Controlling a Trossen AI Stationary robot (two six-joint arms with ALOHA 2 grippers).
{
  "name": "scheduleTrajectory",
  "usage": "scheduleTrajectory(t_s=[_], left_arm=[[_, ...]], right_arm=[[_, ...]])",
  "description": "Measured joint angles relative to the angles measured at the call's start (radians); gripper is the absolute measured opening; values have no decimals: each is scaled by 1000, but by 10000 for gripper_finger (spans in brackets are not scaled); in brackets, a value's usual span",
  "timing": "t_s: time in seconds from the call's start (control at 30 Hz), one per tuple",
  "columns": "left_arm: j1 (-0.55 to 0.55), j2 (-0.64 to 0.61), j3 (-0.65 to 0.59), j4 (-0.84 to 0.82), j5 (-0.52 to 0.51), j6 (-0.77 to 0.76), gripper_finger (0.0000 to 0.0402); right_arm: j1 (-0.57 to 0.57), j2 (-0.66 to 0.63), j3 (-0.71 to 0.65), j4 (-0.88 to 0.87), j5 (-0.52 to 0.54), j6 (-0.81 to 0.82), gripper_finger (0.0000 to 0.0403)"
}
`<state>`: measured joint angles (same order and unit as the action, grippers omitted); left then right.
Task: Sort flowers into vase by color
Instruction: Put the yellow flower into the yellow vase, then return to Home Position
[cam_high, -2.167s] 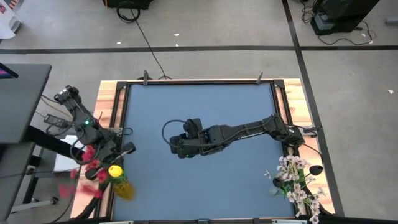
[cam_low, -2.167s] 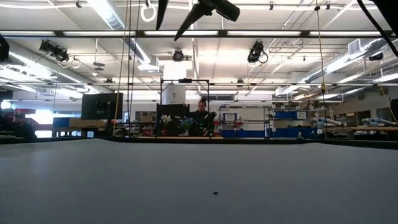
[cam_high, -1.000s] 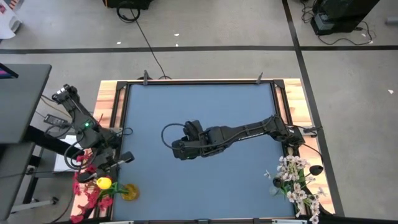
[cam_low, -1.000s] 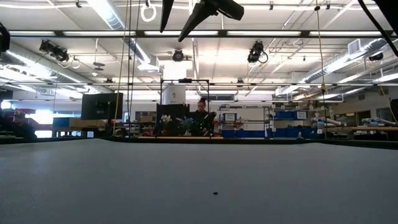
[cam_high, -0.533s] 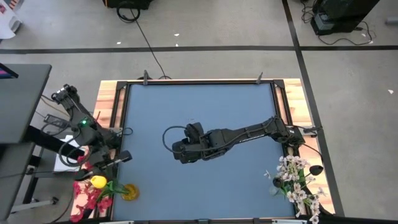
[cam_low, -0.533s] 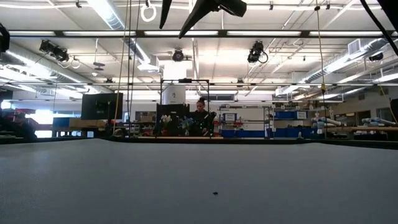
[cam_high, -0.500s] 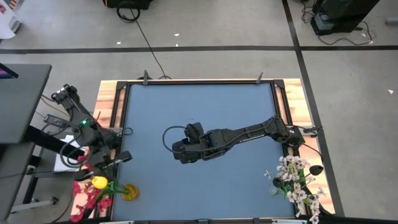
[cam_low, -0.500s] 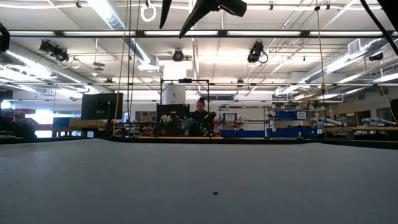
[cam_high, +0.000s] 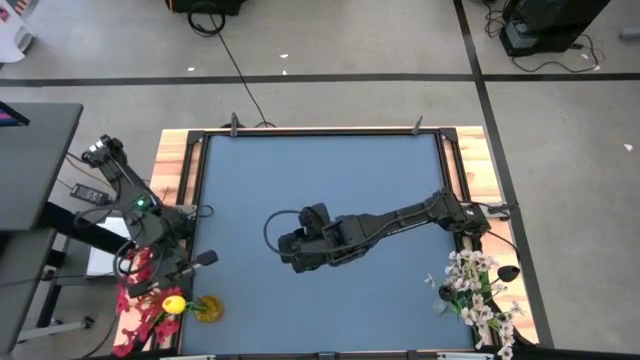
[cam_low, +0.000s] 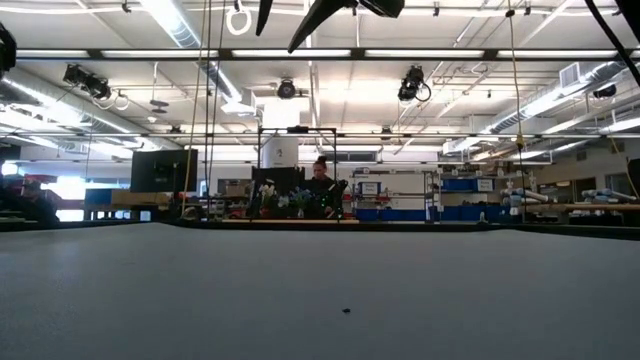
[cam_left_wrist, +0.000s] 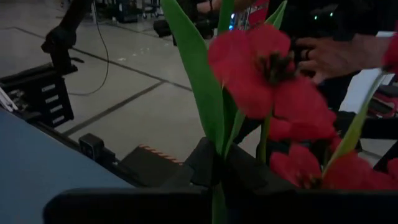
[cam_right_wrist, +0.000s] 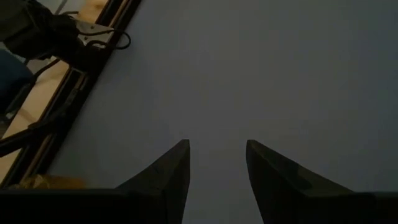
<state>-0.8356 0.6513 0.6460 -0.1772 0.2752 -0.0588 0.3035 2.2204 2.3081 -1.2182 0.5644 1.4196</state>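
The left claw (cam_high: 160, 285) sits at the near left corner of the blue tabletop (cam_high: 330, 180), its fingers pressed together on the thin green stalk of a yellow artificial tulip (cam_left_wrist: 264, 65), which the left wrist view shows rising straight out between them. Just beside it in the high view stand a small amber glass vase (cam_high: 206, 311), and a loose cluster of red blooms (cam_high: 138, 318) off the tabletop's edge. The step seems to be seating this yellow stem in the amber vase, so the stalk should stay vertical, go down slowly, and be released only once its foot is inside a mouth. A person's hand (cam_left_wrist: 339, 55) is close behind the blooms. The right claw (cam_right_wrist: 217, 163) waits spread and empty over mid-tabletop; a bunch of white blossom sprays (cam_high: 478, 292) stands in the near right corner.
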Motion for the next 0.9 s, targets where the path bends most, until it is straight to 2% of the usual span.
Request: scheduleTrajectory(t_s=[0.13,0.43,0.53,0.73,0.9], left_arm=[[0,13,0,-3,0,-3,56],[0,15,41,-31,8,-10,197],[0,15,73,-71,9,0,231],[0,16,170,-184,6,2,251],[1,16,297,-307,-104,-13,245]], right_arm=[[4,0,0,-1,-3,3,165],[13,0,0,-4,-8,12,166],[20,0,0,-12,-8,20,166],[30,0,0,-12,-8,22,166],[34,0,0,-13,-8,29,166]])
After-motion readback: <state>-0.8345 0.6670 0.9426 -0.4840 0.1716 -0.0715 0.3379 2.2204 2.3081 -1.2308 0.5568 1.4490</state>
